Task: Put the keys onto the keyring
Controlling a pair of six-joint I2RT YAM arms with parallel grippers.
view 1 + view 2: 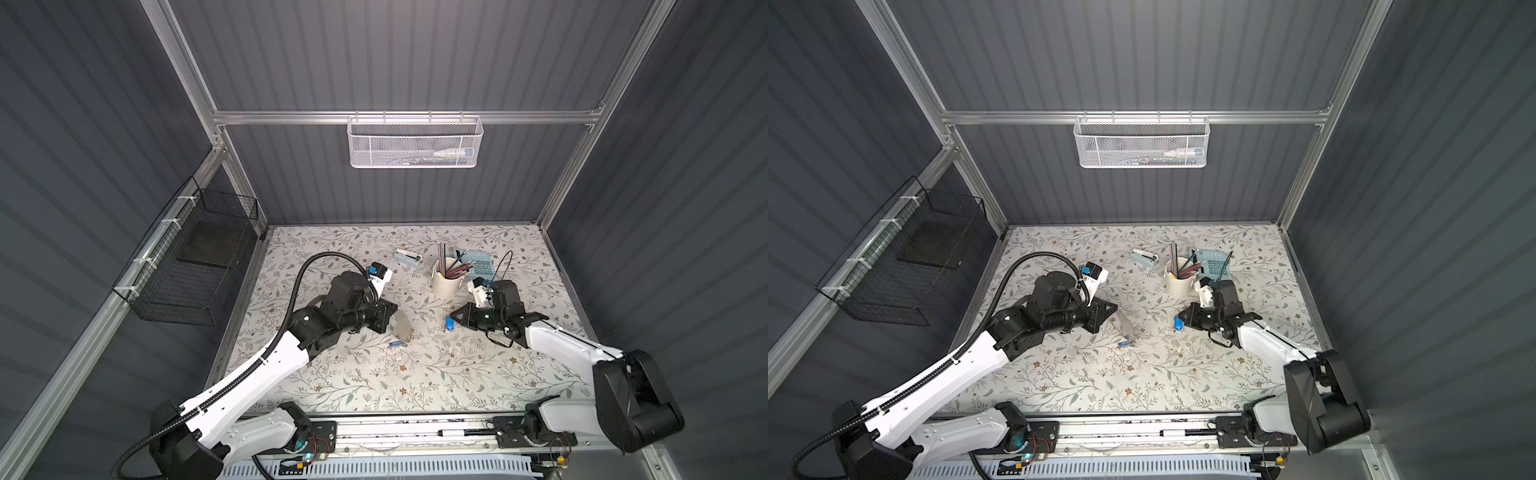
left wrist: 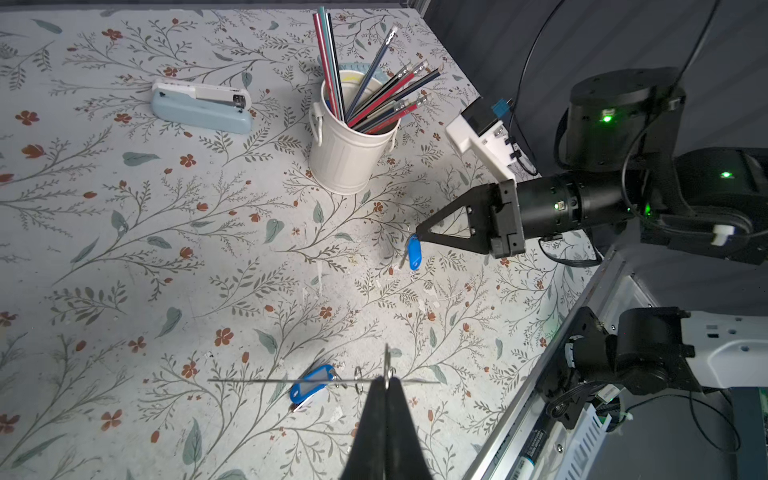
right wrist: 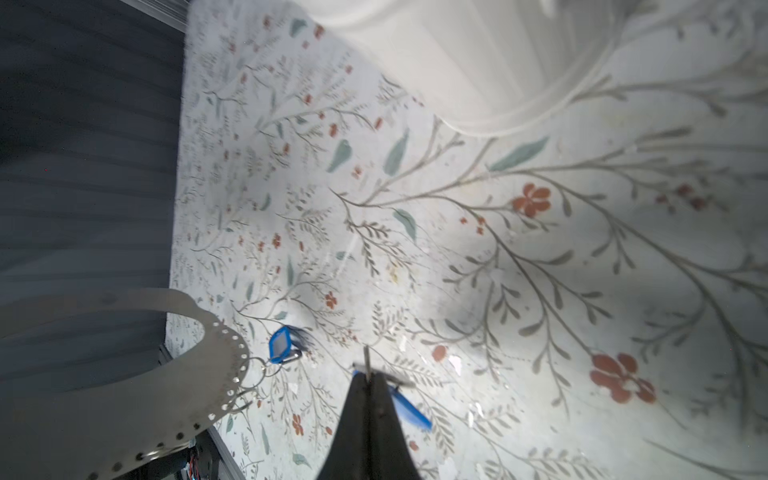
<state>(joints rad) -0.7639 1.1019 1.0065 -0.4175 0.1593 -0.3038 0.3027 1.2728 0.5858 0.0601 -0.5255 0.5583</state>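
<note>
Left wrist view is showing the left gripper gripping the keyring, jaws clamped on its rim. It is holding the loop upright and edge-on, probably to present the rim holes to the right gripper. That gripper's jaws are clamping the free key, sitting right of and below centre in both top views. The second key is lying below centre, apparently already linked to the rim.

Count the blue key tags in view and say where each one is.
2. The first tag hangs from the right hand, near the white cup. The second tag lies beside the grey ring that the left hand holds. None seem hidden.
</note>
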